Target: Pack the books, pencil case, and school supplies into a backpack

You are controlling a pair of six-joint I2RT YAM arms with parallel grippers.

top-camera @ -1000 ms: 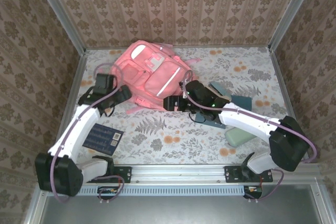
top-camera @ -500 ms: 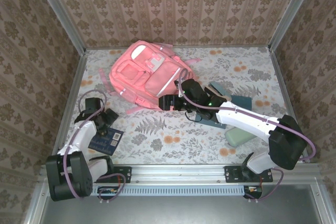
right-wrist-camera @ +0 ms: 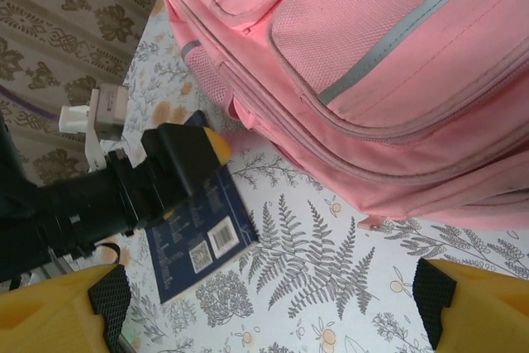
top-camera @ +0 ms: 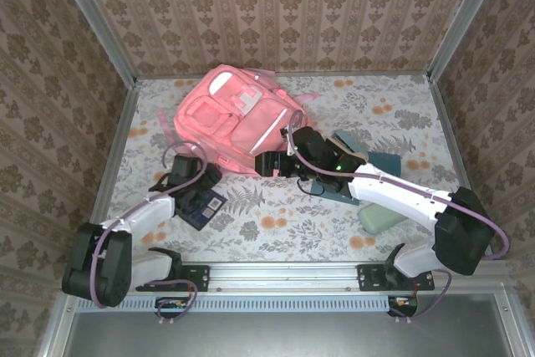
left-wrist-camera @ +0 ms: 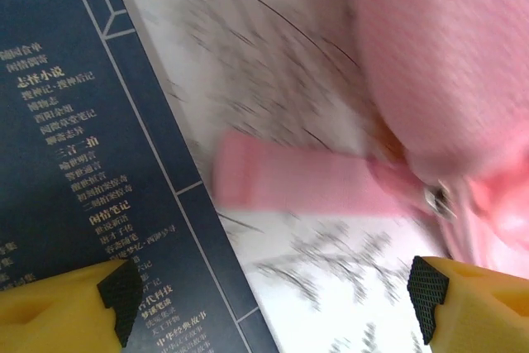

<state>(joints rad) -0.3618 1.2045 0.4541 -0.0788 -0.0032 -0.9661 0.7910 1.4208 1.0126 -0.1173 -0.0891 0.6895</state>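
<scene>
The pink backpack [top-camera: 238, 119] lies at the back middle of the table, front pockets up. A thin navy book [top-camera: 203, 204] with pale print lies flat just in front of its left corner. My left gripper [top-camera: 207, 180] hangs open over the book's far end, beside a pink strap [left-wrist-camera: 289, 183]; one fingertip [left-wrist-camera: 120, 295] is above the book [left-wrist-camera: 91, 171], and nothing is between the jaws. My right gripper [top-camera: 263, 163] is open and empty at the backpack's [right-wrist-camera: 372, 55] front edge, looking down at the book [right-wrist-camera: 198, 237]. The mint pencil case [top-camera: 380, 219] lies near the front right.
Teal flat pieces [top-camera: 386, 160] lie beside my right forearm, one more [top-camera: 344, 138] just behind it. Patterned walls and metal rails close in the table on three sides. The flowered cloth in front of the backpack's middle is bare.
My left arm pulled back from the backpack's left side, then swung right. The navy book has shifted right and nearer the backpack. The right arm has barely moved.
</scene>
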